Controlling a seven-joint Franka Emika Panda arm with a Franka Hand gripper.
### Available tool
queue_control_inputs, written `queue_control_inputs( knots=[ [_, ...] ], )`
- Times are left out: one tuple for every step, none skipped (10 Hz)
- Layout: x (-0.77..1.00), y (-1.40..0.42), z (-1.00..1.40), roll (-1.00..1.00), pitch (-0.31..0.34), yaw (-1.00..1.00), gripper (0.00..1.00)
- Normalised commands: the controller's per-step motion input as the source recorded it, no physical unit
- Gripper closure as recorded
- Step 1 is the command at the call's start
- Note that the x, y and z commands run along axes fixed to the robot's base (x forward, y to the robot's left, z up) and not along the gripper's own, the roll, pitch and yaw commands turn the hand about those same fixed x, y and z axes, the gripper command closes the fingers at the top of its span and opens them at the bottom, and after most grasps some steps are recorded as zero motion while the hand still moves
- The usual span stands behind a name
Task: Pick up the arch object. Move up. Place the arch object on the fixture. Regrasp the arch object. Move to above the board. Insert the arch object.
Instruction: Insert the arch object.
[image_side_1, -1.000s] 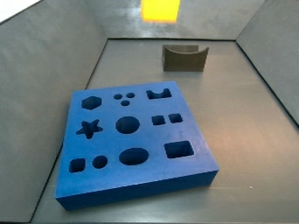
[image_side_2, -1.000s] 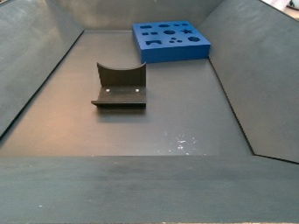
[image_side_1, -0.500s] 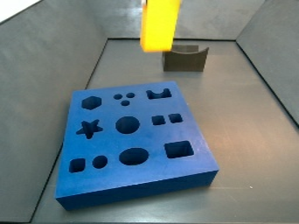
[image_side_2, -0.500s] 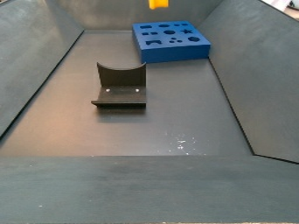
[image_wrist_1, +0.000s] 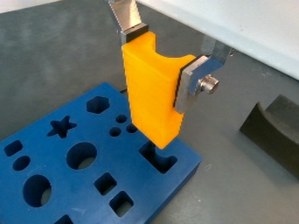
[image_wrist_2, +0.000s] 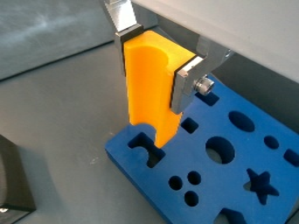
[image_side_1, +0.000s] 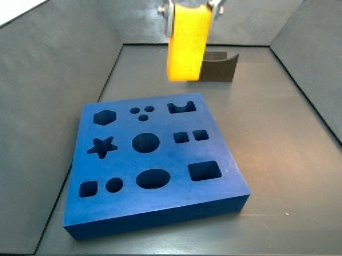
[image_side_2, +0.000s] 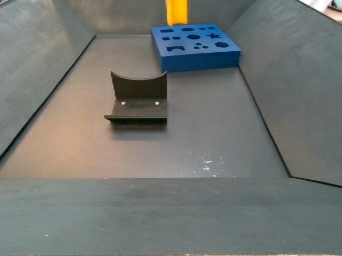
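The arch object is a yellow-orange block that hangs upright, with my gripper shut on its upper part. Its curved notch faces sideways in both wrist views. The silver fingers press on two opposite sides of it. Its lower end hovers over the arch-shaped cut-out near one edge of the blue board. In a side view the arch object is clearly above the board. The dark fixture stands behind it with nothing in it.
Grey sloping walls enclose the floor on all sides. The fixture sits mid-floor, well apart from the board at the far end. The board's other cut-outs, among them a star and circles, hold nothing.
The arch object has come down from the top edge of the side view toward the board, still held in the gripper. Board and fixture have not moved.
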Motion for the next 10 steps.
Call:
queue_control_inputs(
  knots=[
    [0.0, 0.0, -0.19, -0.03, -0.039, 0.0, 1.0],
    [0.0, 0.0, -0.52, 0.0, -0.047, 0.0, 1.0],
    [0.0, 0.0, -0.54, 0.0, -0.074, 0.0, 1.0],
    [0.0, 0.0, -0.11, -0.05, -0.036, 0.0, 1.0],
    [0.0, 0.0, -0.11, 0.0, 0.0, 0.0, 1.0],
    [0.06, 0.07, -0.31, 0.0, 0.0, 0.0, 1.0],
    [0.11, 0.11, -0.26, -0.04, -0.029, 0.0, 1.0],
    [0.08, 0.07, -0.15, -0.08, -0.019, 0.0, 1.0],
    [0.02, 0.03, 0.0, -0.1, 0.0, 0.0, 1.0],
    [0.0, 0.0, -0.03, 0.0, 0.0, 0.0, 1.0]
  ],
)
